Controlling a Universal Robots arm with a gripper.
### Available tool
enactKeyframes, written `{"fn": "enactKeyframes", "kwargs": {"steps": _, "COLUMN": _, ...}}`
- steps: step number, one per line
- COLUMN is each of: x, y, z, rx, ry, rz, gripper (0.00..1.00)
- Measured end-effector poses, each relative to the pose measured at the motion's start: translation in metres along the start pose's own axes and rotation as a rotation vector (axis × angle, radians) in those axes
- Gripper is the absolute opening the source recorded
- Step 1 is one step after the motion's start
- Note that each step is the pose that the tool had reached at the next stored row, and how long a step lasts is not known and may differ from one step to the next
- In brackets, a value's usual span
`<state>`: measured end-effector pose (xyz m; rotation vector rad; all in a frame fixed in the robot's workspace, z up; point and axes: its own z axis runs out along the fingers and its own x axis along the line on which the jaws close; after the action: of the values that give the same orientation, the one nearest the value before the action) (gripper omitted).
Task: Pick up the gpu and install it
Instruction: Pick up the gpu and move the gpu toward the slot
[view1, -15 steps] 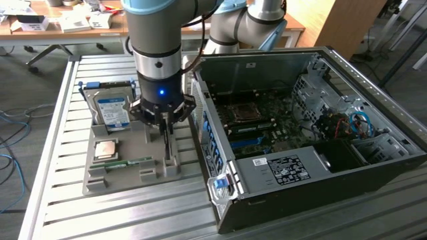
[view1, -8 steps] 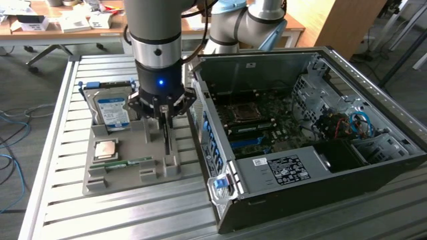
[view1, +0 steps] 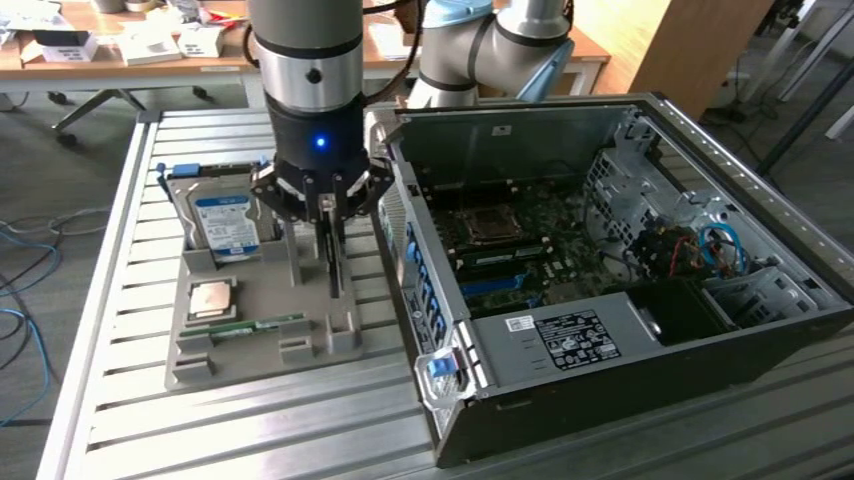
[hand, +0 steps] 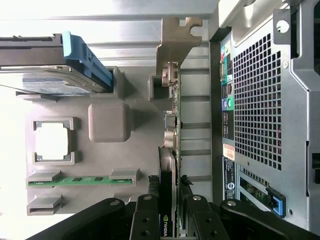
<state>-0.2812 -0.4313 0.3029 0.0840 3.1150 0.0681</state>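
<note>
The gpu (hand: 170, 117) hangs on its edge above the grey holder tray (hand: 107, 122), its silver end bracket (hand: 176, 37) at the far end. My gripper (hand: 169, 202) straddles the card's near end, one black finger pressed against each face, shut on it. In the exterior view the gripper (view1: 315, 275) reaches straight down over the tray (view1: 267, 350), just to the exterior view's left of the open computer case (view1: 627, 330). There the gpu (view1: 334, 270) shows as a thin dark edge between the fingers, raised above the holder.
The tray holds a blue-labelled hard drive (view1: 224, 222), a square processor (view1: 214, 298) and a green memory stick (view1: 260, 325). The case lies on its side with its motherboard (view1: 521, 245) exposed. Everything rests on a slatted metal table (view1: 120, 250).
</note>
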Motion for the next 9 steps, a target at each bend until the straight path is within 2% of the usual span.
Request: {"fn": "enactKeyframes", "kwargs": {"steps": 9, "x": 0.000, "y": 0.0009, "z": -0.0197, "rx": -0.0003, "ry": -0.0002, "rz": -0.008, "gripper": 0.26}}
